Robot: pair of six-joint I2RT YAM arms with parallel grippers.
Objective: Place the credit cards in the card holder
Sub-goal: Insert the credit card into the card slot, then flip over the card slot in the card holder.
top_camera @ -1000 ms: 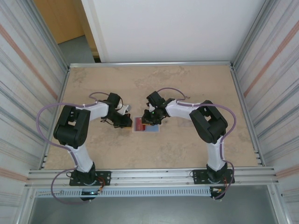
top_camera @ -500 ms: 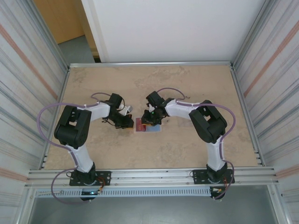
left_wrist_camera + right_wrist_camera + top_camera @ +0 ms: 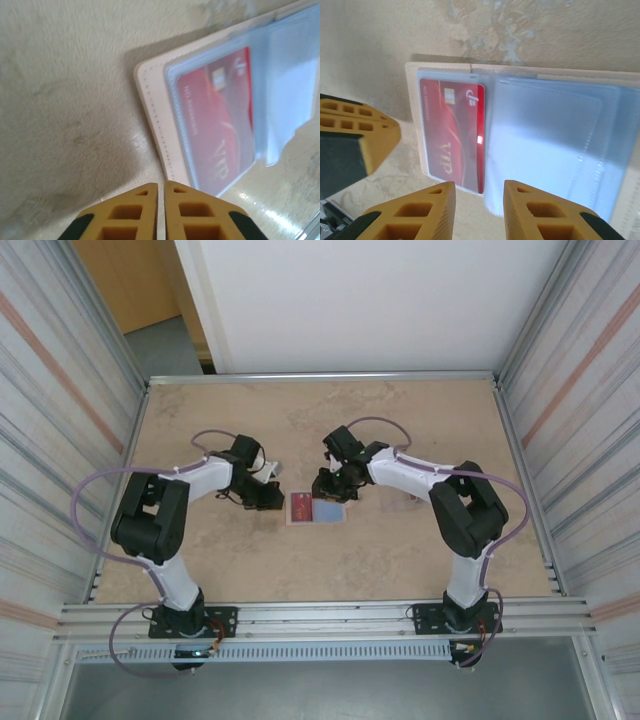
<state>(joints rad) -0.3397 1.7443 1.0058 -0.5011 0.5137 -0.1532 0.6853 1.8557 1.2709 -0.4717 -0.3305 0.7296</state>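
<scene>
The red credit card (image 3: 452,135) lies in the left pocket of the clear card holder (image 3: 545,145), with a thin strip of its right edge bare. In the top view the credit card (image 3: 299,505) and the bluish card holder (image 3: 328,511) lie flat mid-table between the arms. My right gripper (image 3: 479,192) is open, hovering over the holder's far edge with nothing between its fingers. My left gripper (image 3: 161,186) is shut, its tips at the corner of the beige backing beside the credit card (image 3: 220,120). One of its yellow fingers (image 3: 365,137) stands left of the holder.
A beige stitched cover (image 3: 412,100) backs the clear pockets and lies flat on the marbled tan table (image 3: 400,430). Ribbed metal walls (image 3: 50,420) close both sides and an aluminium rail (image 3: 320,618) runs along the near edge. Open table lies behind and in front of the holder.
My right gripper has risen a little over the holder, and its arm has swung outward. The card now shows uncovered in the left pocket. The left gripper has barely moved.
</scene>
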